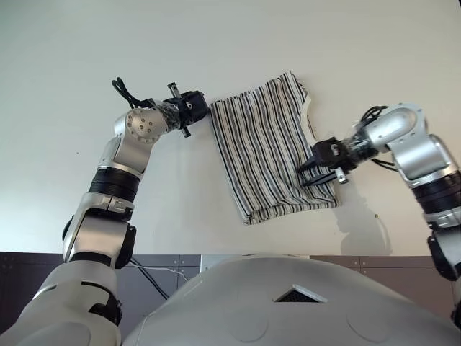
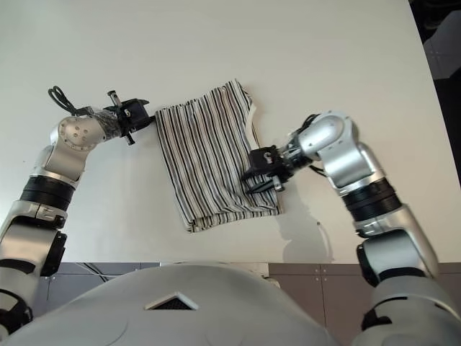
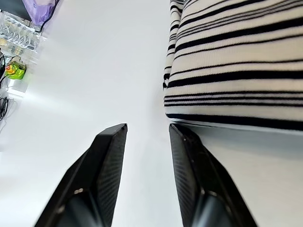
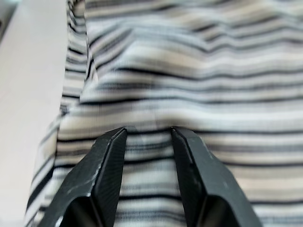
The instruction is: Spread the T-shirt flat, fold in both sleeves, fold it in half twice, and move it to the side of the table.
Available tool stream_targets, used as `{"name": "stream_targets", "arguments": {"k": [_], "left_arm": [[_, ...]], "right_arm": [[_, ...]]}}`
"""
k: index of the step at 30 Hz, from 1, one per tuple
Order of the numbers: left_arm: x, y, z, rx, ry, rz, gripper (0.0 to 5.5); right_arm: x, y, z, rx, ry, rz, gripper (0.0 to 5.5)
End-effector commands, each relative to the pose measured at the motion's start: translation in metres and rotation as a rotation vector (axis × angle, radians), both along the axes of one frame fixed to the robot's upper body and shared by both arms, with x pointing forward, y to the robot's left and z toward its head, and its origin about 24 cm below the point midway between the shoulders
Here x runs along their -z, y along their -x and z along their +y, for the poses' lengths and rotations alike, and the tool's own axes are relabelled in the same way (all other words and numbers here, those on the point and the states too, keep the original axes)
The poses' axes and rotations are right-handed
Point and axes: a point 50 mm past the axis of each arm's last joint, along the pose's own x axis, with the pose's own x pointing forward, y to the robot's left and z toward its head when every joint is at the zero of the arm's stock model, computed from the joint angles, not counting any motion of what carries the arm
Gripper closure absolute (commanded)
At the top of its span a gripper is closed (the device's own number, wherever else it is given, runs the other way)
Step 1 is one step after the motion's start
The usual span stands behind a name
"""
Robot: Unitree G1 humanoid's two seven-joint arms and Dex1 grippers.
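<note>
Two pairs spread: left jaws beside the folded T-shirt (image 1: 268,151), right jaws upon it.

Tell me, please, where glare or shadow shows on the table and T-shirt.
Left wrist view: the table glares beside the left end effector, and the T-shirt throws a thin shade along its edge. Right wrist view: soft shading in the T-shirt's creases by the right end effector. Left eye view: the right arm's shadow on the table, right of the T-shirt.
</note>
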Motion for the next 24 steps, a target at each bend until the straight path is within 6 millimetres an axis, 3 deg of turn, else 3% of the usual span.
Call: {"name": "stream_targets", "arguments": {"k": [1, 6, 8, 11, 16, 21, 24], "left_arm": [[-0.027, -0.007, -0.01, 0.084, -0.063, -0.22, 3.85], [-0.069, 0.015, -0.037, 0.207, -0.05, -0.468, 3.85], [-0.071, 0.049, -0.06, 0.289, 0.115, -0.379, 3.85], [-0.052, 0.101, -0.079, 0.367, 0.262, -0.159, 3.85], [-0.017, 0.143, -0.074, 0.41, 0.173, 0.069, 3.85], [0.01, 0.164, -0.056, 0.505, -0.031, 0.213, 3.85], [0.022, 0.161, -0.04, 0.502, -0.148, 0.227, 3.85]], "right_arm": [[0.002, 0.008, 0.011, 0.057, -0.017, 0.0, 3.76], [-0.016, 0.007, -0.001, 0.15, -0.062, -0.049, 3.76], [-0.03, 0.002, -0.017, 0.239, -0.086, -0.087, 3.76], [-0.048, -0.009, -0.048, 0.423, -0.123, -0.151, 3.76], [-0.064, -0.022, -0.079, 0.618, -0.166, -0.224, 3.76], [-0.064, -0.02, -0.077, 0.668, -0.205, -0.24, 3.76], [-0.061, -0.017, -0.078, 0.684, -0.204, -0.238, 3.76]]}}
